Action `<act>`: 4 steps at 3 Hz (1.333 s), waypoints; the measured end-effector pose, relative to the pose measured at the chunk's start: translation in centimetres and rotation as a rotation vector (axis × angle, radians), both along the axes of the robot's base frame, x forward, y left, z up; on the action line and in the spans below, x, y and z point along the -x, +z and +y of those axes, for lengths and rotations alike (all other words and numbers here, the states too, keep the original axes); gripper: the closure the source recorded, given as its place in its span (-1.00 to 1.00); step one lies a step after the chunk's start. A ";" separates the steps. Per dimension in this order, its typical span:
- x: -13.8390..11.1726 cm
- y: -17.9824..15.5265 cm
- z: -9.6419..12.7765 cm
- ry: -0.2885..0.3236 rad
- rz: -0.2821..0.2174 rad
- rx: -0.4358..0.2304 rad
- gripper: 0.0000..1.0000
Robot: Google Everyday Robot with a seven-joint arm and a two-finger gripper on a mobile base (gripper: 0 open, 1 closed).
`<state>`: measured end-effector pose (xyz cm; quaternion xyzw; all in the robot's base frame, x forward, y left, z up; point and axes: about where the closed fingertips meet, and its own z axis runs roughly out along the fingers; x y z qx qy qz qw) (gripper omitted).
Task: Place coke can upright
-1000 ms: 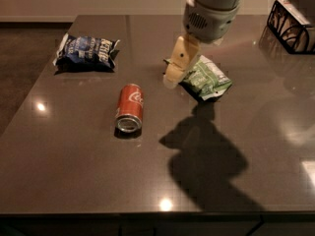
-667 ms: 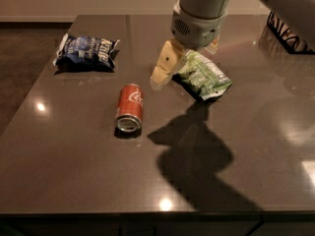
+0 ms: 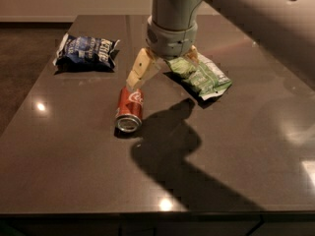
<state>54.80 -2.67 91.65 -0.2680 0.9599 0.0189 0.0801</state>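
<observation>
Coke can (image 3: 129, 109) lies on its side on the table (image 3: 74, 171), silver end toward camera. Gripper (image 3: 162, 69) hovers just above its far end, fingers spread, empty. Recommend straddling the body squarely; it may roll.

Gripper (image 3: 162, 70) hangs over the coke can's (image 3: 129, 110) far end, hiding it, contact unclear. Arm (image 3: 174, 4) above is cut by the top edge. Right of the can, the green bag (image 3: 203, 77) is mostly visible, label unreadable.
</observation>
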 end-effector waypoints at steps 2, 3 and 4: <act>-0.7 -2.5 4.1 -0.047 0.053 -0.025 -1.00; -0.5 -3.3 5.6 -0.053 0.078 -0.033 -1.00; -0.4 -4.2 6.6 -0.050 0.106 -0.029 -1.00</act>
